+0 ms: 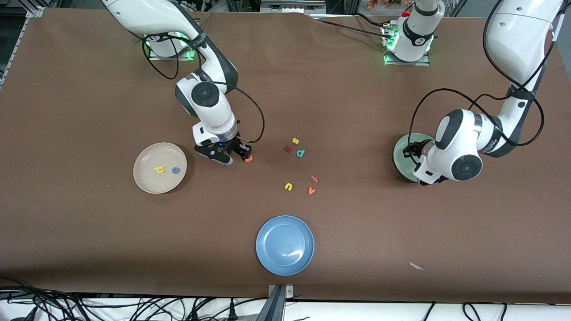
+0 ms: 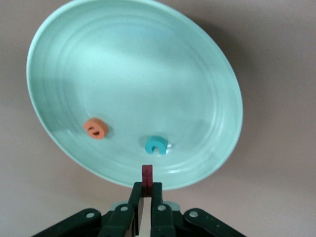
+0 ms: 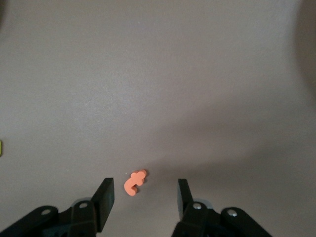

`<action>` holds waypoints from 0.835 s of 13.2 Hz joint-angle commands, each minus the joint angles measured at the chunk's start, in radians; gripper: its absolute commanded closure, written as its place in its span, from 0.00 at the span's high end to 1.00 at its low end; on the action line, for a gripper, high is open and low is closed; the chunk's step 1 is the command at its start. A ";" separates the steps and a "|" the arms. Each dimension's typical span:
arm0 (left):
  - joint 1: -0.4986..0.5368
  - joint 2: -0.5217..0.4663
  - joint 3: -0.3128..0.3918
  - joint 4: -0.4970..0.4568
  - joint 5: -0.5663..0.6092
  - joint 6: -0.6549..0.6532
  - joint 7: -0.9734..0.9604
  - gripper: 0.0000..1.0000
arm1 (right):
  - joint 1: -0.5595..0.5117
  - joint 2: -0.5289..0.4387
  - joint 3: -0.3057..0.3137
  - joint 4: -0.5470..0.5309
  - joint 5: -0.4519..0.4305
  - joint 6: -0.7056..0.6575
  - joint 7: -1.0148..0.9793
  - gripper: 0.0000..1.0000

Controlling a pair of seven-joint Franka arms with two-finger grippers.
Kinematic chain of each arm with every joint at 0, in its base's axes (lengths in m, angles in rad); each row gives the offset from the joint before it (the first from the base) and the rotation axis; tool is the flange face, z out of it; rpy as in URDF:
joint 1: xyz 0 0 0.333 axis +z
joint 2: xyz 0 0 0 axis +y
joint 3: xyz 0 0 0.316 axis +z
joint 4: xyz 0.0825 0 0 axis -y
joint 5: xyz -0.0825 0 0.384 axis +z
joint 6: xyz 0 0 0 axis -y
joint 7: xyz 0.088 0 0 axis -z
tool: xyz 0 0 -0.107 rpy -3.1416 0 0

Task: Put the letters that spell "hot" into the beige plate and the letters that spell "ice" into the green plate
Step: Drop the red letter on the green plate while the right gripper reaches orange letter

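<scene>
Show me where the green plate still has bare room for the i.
In the green plate only the e and c sit, close together near one rim. The rest of its floor is bare. The left gripper, shut on the i, is over that crowded rim.

Desk (image 1: pixel 89 249): brown matte cover over the whole top, slightly wrinkled at the edge by the arm bases. Cables (image 1: pixel 67 307): black tangle along the white strip under the edge nearest the front camera. Metal framing (image 1: pixel 26 18): at one corner. Lighting: even, soft shadows.
</scene>
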 commanded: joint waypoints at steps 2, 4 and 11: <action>0.022 0.003 -0.015 0.003 0.027 0.018 0.017 1.00 | 0.040 0.066 -0.024 0.027 0.008 0.075 0.076 0.60; 0.022 -0.009 -0.017 0.021 0.022 0.008 0.014 1.00 | 0.058 0.080 -0.025 0.028 0.005 0.080 0.115 0.60; 0.030 -0.109 -0.036 0.262 0.008 -0.208 0.082 1.00 | 0.086 0.100 -0.059 0.024 0.000 0.112 0.140 0.54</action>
